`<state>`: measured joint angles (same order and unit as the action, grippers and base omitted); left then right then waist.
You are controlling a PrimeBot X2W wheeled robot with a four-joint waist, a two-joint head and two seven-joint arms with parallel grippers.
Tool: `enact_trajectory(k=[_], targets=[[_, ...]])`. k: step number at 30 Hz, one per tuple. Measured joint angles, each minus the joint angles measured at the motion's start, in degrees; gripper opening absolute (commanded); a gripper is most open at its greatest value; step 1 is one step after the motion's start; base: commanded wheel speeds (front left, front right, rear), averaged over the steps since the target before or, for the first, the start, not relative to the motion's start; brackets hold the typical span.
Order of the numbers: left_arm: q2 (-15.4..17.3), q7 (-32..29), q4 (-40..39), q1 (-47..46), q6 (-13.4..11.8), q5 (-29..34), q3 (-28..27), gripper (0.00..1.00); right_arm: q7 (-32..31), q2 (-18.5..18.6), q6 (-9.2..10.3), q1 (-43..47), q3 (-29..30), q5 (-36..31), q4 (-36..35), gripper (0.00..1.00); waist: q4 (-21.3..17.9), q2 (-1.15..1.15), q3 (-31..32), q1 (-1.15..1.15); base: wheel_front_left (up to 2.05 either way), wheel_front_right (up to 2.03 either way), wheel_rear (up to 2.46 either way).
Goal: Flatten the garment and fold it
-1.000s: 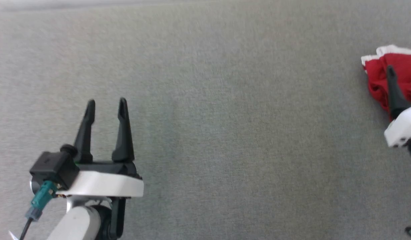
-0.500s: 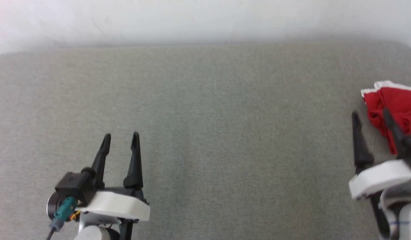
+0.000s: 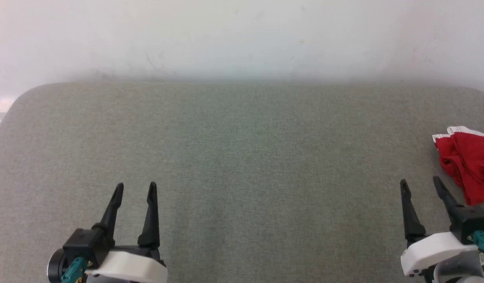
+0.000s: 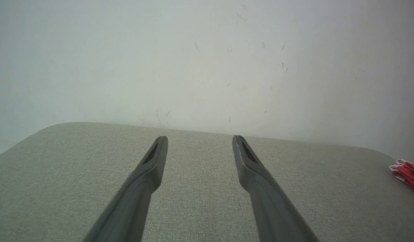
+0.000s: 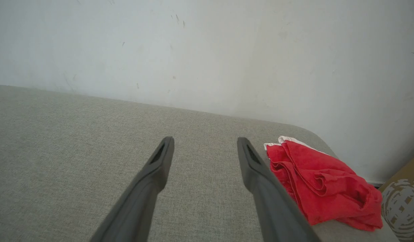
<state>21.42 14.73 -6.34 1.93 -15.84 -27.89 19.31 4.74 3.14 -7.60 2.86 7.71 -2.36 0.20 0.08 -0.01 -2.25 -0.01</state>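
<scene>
The garment [image 3: 468, 163] is a crumpled heap of bright red cloth with a white edge, lying at the far right of the grey cushioned surface [image 3: 242, 157]. In the right wrist view the garment [image 5: 323, 181] sits just right of my fingers. My right gripper [image 3: 420, 184] stands open and empty, a little to the left of and nearer than the heap, not touching it. My left gripper [image 3: 134, 186] is open and empty at the lower left, far from the cloth. From the left wrist, the garment [image 4: 408, 169] shows as a small red patch at the right edge.
A white wall [image 3: 242, 35] rises right behind the surface's far edge. The surface has rounded corners at the far left and far right. A brown object with a patterned ball [image 5: 403, 208] sits beyond the right end, past the garment.
The head camera has tilted up, so the wall and far edge have come into view. My right gripper, earlier over the red cloth, now stands short of it and to its left.
</scene>
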Motion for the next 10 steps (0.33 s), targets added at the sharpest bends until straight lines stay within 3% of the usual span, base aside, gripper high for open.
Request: enact_trajectory(k=[10], targets=[[-2.5, 0.0, 2.3, 3.0, 4.3, 1.3, -2.4, 1.0, 1.5, 0.0, 0.0, 1.1, -0.7, 2.1, 2.9, 1.0, 1.1, 0.0, 1.0, 0.01, 0.0, 0.0, 0.0]])
